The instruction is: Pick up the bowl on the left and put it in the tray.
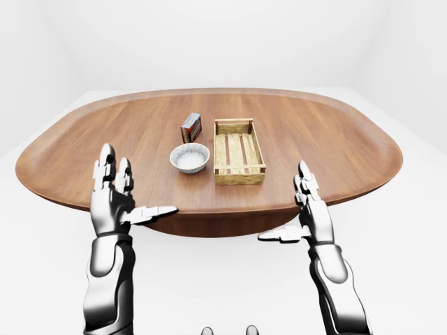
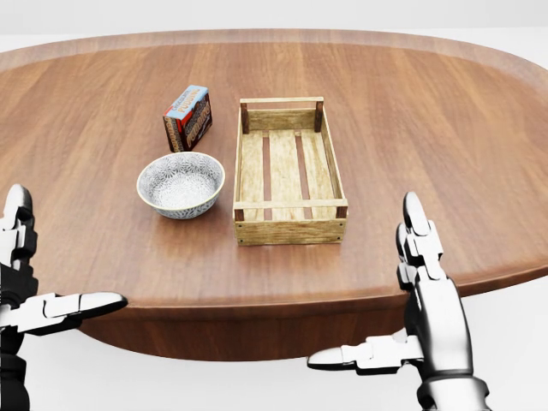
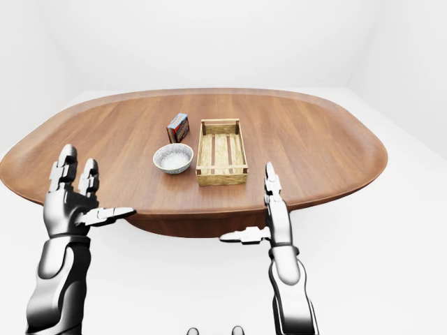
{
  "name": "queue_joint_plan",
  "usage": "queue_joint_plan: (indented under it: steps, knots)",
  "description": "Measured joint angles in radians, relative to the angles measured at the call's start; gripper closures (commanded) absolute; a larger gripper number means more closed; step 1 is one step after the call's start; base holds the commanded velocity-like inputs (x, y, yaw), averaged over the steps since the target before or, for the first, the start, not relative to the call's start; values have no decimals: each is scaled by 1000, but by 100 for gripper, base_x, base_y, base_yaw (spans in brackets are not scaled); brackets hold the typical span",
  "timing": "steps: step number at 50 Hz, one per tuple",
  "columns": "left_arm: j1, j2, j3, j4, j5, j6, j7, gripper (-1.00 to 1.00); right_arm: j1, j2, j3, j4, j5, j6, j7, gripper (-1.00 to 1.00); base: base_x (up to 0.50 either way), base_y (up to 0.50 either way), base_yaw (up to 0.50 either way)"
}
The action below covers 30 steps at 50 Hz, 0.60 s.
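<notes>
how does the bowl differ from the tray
The bowl is round with a pale patterned surface; the tray is rectangular, of slatted wood. The bowl covers less of the table than the tray, which is longer. Both stand upright and empty, side by side without touching.
</notes>
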<state>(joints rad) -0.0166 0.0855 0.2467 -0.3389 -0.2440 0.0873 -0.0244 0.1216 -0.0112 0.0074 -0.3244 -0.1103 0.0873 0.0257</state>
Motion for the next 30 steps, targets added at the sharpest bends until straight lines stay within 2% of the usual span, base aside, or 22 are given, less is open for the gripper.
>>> queue_joint_plan:
  steps: [17, 30]
  knots:
    - [-9, 20, 55, -65, -51, 0, 14, -100, 119, -15, 132, -405, -109, 0, -9, -100, 0, 0, 0]
    - [-12, 27, 71, -85, -68, 0, 20, -100, 151, -32, 181, -532, -146, 0, -23, -100, 0, 0, 0]
